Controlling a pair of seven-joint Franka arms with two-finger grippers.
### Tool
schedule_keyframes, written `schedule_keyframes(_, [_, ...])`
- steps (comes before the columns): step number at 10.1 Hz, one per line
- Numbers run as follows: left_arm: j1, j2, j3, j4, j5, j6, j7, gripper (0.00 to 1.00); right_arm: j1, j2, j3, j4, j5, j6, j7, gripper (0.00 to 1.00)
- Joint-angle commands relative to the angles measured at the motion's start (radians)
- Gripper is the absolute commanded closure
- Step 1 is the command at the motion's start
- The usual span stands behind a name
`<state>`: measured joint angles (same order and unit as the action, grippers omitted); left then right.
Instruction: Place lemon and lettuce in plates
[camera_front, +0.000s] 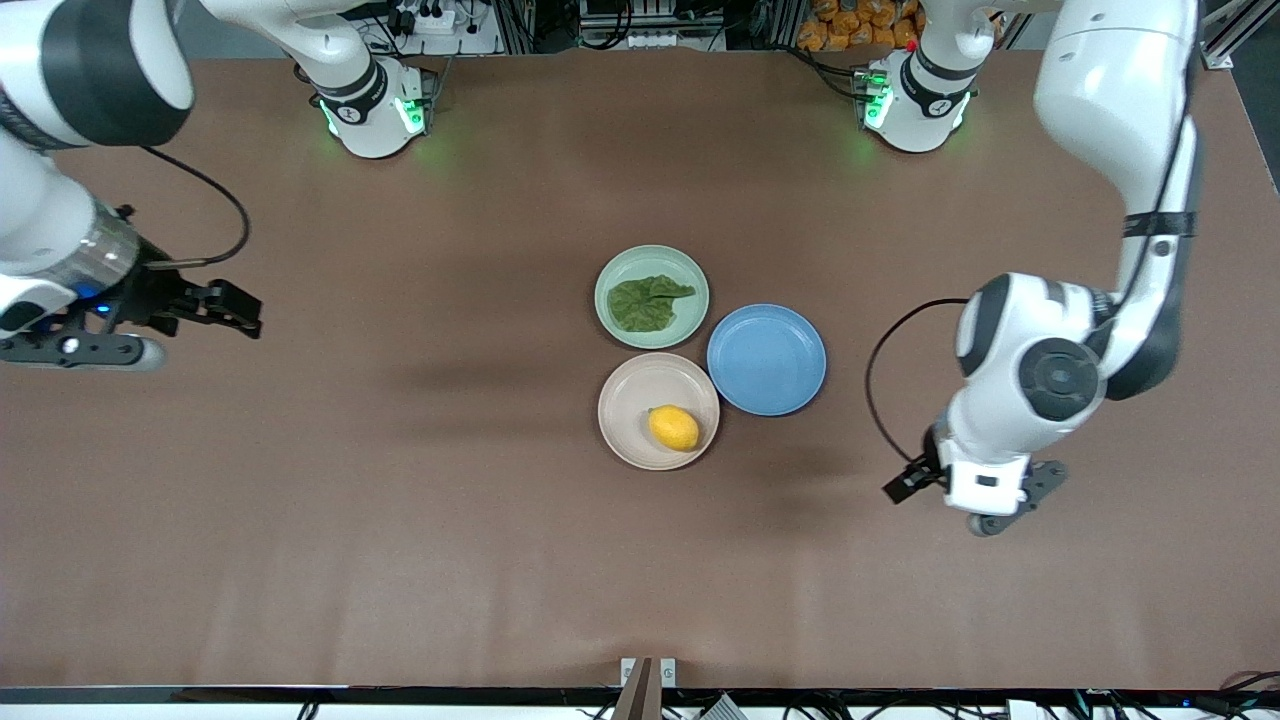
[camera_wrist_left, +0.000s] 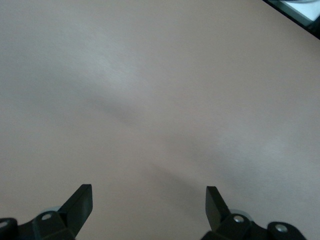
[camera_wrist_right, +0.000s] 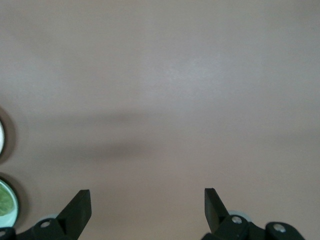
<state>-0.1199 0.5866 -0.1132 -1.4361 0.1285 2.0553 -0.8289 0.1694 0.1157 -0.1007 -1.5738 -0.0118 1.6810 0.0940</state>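
Brown matte tabletop (camera_front: 400, 520) bare up front; small yellow lemon (camera_front: 674, 427) in beige round plate (camera_front: 625, 410), crinkled green lettuce (camera_front: 646, 303) in mint round plate (camera_front: 612, 283); left gripper (camera_wrist_left: 149, 207), right gripper (camera_wrist_right: 147, 207) spread, over table.

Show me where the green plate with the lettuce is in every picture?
Front view: the green plate sits mid-table, lettuce in it.
Left wrist view: not in it.
Right wrist view: only its rim peeks in at the edge.
Shared landmark: the brown table.

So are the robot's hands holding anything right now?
No, nothing is held. The left tool and the right tool are both open over bare table. The lemon and the lettuce lie in plates.
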Motion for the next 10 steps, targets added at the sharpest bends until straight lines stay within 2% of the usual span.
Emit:
schedule_keyframes(1, [0.061,-0.1,-0.017,-0.096,-0.033,-0.056,0.14,0.0,-0.054,-0.014,0.009,-0.006,0.019,-0.003,-0.04,0.0])
schedule_keyframes(4, [0.069,-0.224,-0.003,-0.226,-0.072,-0.058,0.273,0.0,-0.088,-0.014,0.009,-0.006,0.023,-0.004,-0.04,0.0])
schedule_keyframes(5, [0.075,-0.3,0.0,-0.281,-0.085,-0.058,0.316,0.0,-0.09,-0.016,0.01,-0.005,0.023,0.0,-0.04,0.0])
schedule_keyframes(7, [0.068,-0.471,0.059,-0.38,-0.16,-0.064,0.413,0.0,-0.096,-0.033,0.01,-0.005,0.023,0.012,-0.04,0.0])
schedule_keyframes(10, [0.062,-0.599,0.069,-0.394,-0.147,-0.115,0.503,0.0,-0.11,-0.079,0.01,-0.005,0.024,0.013,-0.039,0.0])
